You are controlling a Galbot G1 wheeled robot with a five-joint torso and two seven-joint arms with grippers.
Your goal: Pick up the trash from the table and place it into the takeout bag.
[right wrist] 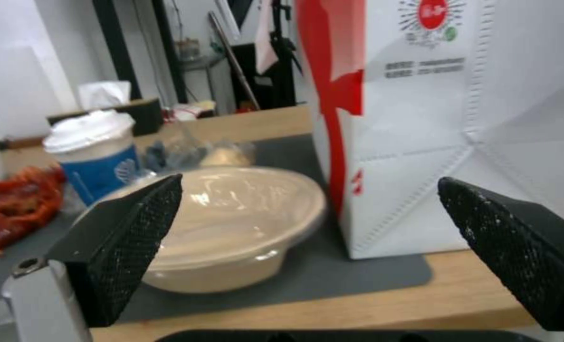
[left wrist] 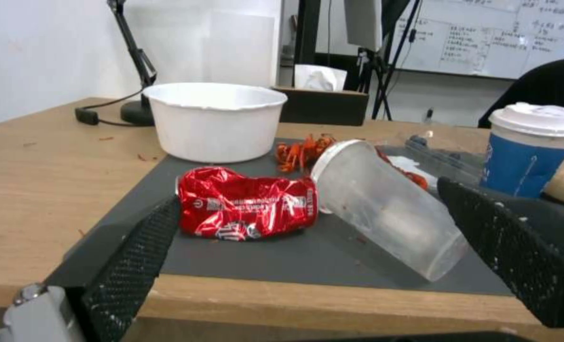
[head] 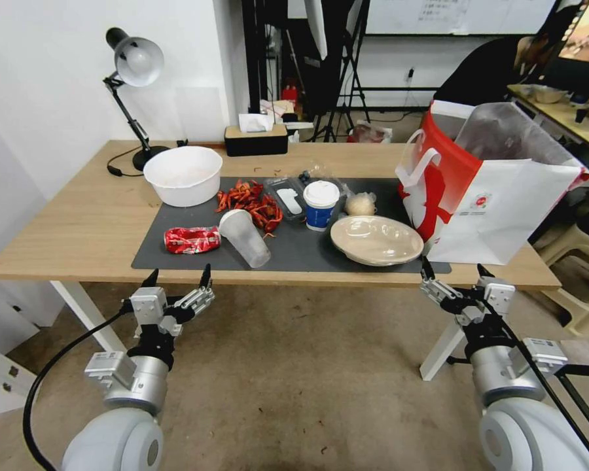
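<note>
Trash lies untouched on the bench (head: pixel 78 229) mat: crushed can (head: pixel 192 239), plastic cup (head: pixel 244 237), dish (head: pixel 376 240) just beside the bag (head: pixel 497 196). Our left pincer (head: pixel 179 277) and right pincer (head: pixel 456 270) hang wide open, empty. We advise closing squarely across the can.
</note>
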